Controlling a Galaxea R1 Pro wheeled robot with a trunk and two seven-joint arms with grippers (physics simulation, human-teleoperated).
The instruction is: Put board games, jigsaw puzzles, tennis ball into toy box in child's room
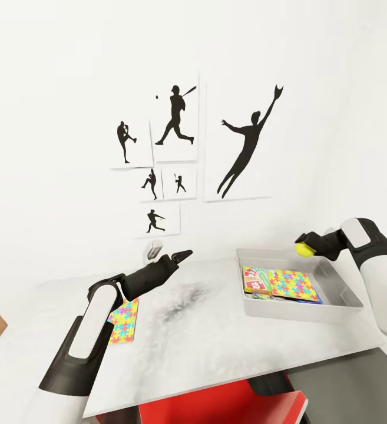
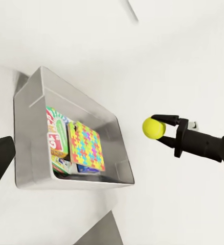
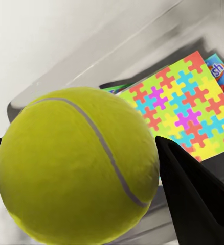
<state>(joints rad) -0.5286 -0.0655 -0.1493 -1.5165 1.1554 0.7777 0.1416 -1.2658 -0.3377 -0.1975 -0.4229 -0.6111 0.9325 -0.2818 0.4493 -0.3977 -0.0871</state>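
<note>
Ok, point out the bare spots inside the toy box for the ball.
The toy box is bare along its right half, between the jigsaw puzzle and the right wall. The left half is crowded with stacked game boxes. The right gripper holds the tennis ball above the far rim.

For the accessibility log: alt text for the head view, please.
The right gripper holds a yellow tennis ball above the far edge of the grey toy box, which already contains a jigsaw puzzle and game boxes. A second jigsaw puzzle lies on the table beside the left arm.
</note>
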